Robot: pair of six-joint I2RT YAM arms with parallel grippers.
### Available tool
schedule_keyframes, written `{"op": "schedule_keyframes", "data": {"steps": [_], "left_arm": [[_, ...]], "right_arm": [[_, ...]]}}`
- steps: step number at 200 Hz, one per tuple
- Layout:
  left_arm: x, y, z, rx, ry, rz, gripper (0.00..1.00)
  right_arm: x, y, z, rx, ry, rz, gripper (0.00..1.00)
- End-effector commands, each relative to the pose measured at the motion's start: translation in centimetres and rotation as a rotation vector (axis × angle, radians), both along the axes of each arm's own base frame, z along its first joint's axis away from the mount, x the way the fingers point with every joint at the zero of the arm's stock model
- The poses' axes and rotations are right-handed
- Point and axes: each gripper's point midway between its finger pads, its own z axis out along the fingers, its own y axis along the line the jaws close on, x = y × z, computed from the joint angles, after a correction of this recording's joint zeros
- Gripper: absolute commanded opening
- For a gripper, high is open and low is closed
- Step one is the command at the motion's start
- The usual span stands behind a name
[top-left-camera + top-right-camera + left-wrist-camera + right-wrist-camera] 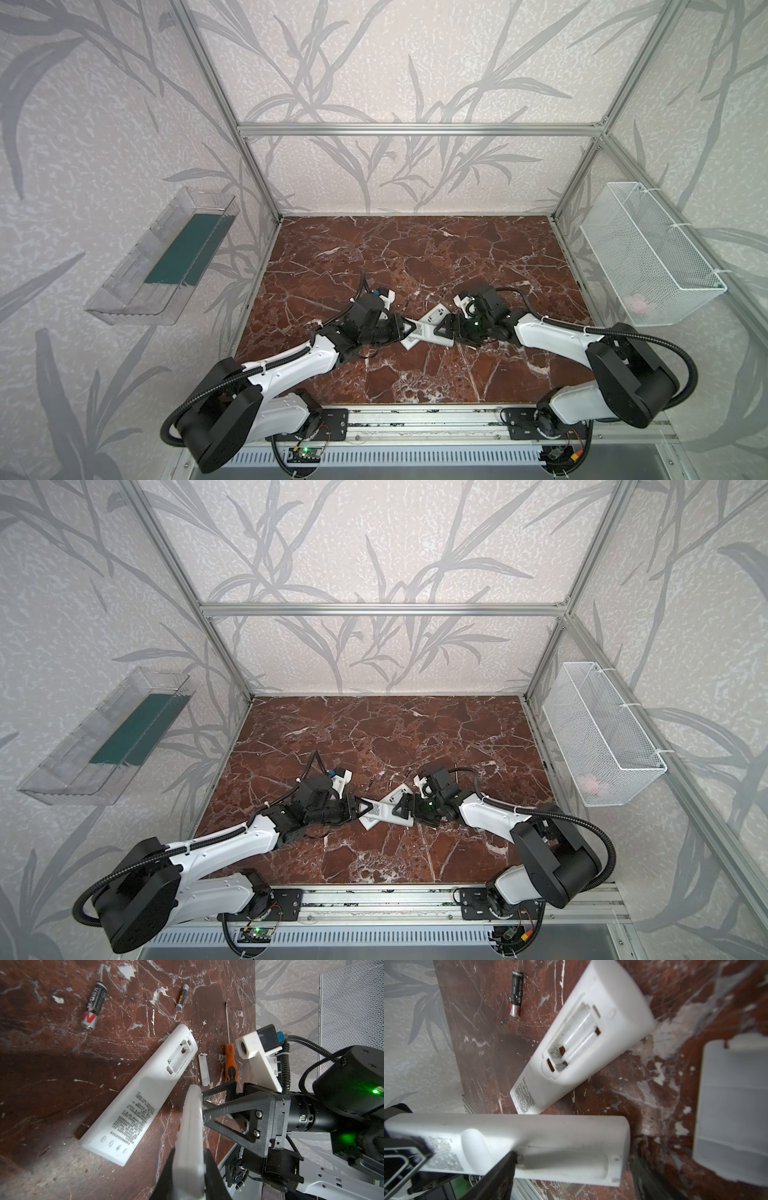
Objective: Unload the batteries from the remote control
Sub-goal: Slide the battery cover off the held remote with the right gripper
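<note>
Two batteries were out on the marble table [52,1095]: a fatter black one with a red end [94,1005] and a slimmer dark one with a yellow mark [182,997]. They lay a bit apart from each other, both just past the compartment end of the flat remote [141,1101]. That remote lay back-up with its battery bay [575,1043] open and nothing in it.

Right beside its open end sat a small white cover piece [203,1070], and next to that an orange-handled screwdriver [231,1064].

The held remote [550,1142] hung above the table between the two arms, turned on edge. The left gripper [188,1167] had its jaws clamped across one end of it. The right gripper [204,1105] had its jaws spread wide, not around anything, with a fingertip [510,1157] up against the back of the held remote at the seam of its cover. That cover looked shut, though it was pretty blurry there, so any batteries inside were out of sight.
</note>
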Motion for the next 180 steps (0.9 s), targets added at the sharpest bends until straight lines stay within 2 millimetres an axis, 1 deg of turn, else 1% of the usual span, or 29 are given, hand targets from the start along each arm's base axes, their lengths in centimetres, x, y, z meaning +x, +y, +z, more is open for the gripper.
{"op": "schedule_keyframes", "data": {"steps": [1, 28, 57, 80, 103, 119, 132, 163, 180], "left_arm": [[-0.9, -0.6, -0.5, 0.016, 0.001, -0.056, 0.05], [-0.8, -0.4, -0.3, 0.029, -0.005, -0.046, 0.04], [-0.8, 0.2, -0.5, 0.073, -0.005, -0.030, 0.04], [-0.8, 1.5, -0.7, 0.148, -0.001, -0.001, 0.02], [-0.8, 3.2, -0.7, 0.235, -0.017, 0.037, 0.02], [-0.7, 3.9, -0.5, 0.270, -0.031, 0.047, 0.02], [-0.7, 4.1, -0.5, 0.284, -0.037, 0.047, 0.02], [-0.7, 3.8, -0.7, 0.283, -0.028, 0.039, 0.02], [-0.7, 3.7, -0.7, 0.280, -0.027, 0.036, 0.02]], "right_arm": [[-2.1, -1.8, -2.6, -0.276, 0.006, 0.113, 0.85], [-3.0, -3.7, -3.3, -0.552, -0.019, 0.197, 0.87], [-3.2, -4.7, -3.5, -0.721, -0.029, 0.242, 0.88], [-2.8, -5.9, -2.6, -0.809, -0.047, 0.235, 0.89], [-2.3, -7.4, -0.7, -0.881, -0.089, 0.206, 0.89], [-2.0, -8.2, 0.5, -0.899, -0.113, 0.195, 0.90], [-1.9, -8.6, 0.8, -0.878, -0.108, 0.179, 0.90], [-2.2, -10.1, 1.4, -0.843, -0.088, 0.145, 0.90], [-2.5, -10.7, 2.1, -0.817, -0.087, 0.129, 0.91]]}}
